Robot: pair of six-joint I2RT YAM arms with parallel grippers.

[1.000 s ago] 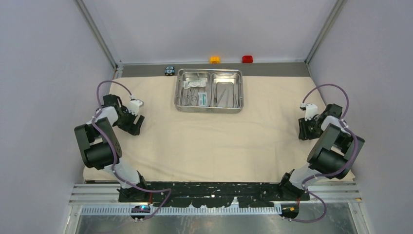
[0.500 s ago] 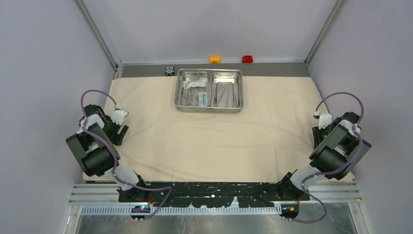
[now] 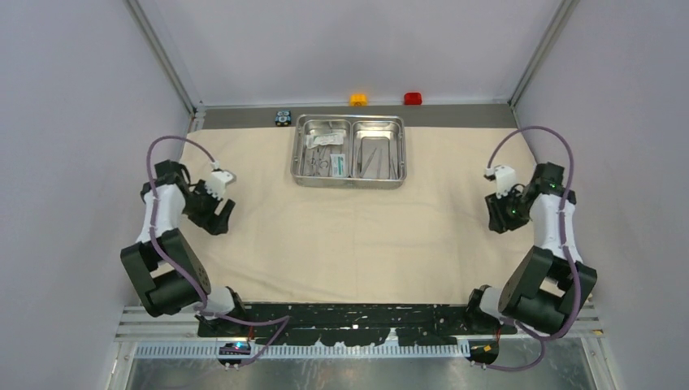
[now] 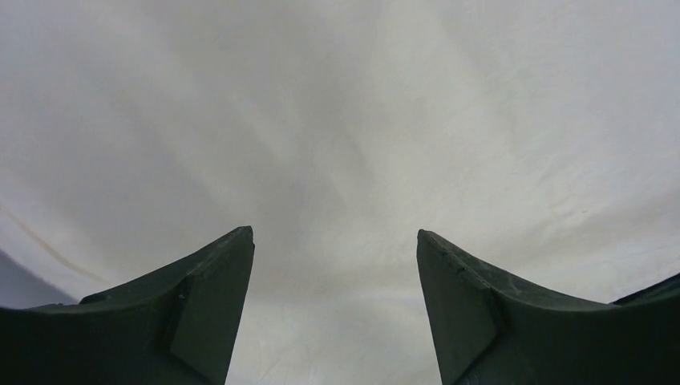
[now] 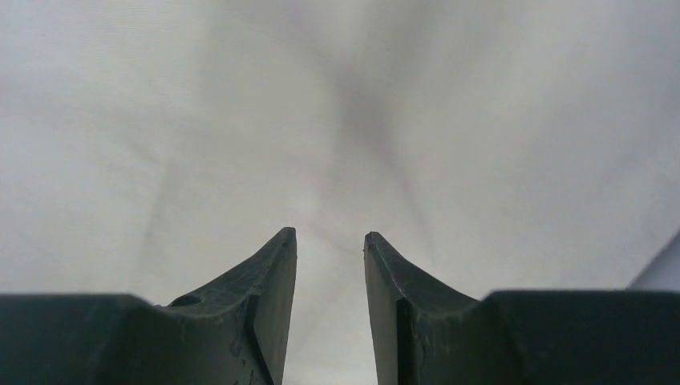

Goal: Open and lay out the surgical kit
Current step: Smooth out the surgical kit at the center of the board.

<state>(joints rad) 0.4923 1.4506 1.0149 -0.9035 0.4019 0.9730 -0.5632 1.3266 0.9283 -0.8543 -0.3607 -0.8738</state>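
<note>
The beige cloth wrap [image 3: 357, 236] lies spread flat over the table. On its far edge stands the steel two-compartment tray [image 3: 349, 181]; slim metal tools [image 3: 375, 156] lie in its right half, ring-handled instruments and a white-and-green packet [image 3: 338, 164] in its left. My left gripper [image 3: 221, 216] hangs over the cloth's left side, open wide with nothing between its fingers; its wrist view shows only cloth [image 4: 337, 120]. Over the cloth's right side my right gripper [image 3: 497, 218] is open by a narrower gap, also empty, above bare cloth [image 5: 337, 120].
A small black-and-blue block [image 3: 282, 118] sits at the far edge left of the tray. An orange button [image 3: 357, 99] and a red button [image 3: 413, 98] rest against the back wall. Grey walls close in both sides.
Both arms swung outward toward the side walls half a second ago, then came back inward over the cloth's left and right parts. Jaw openings look unchanged.
</note>
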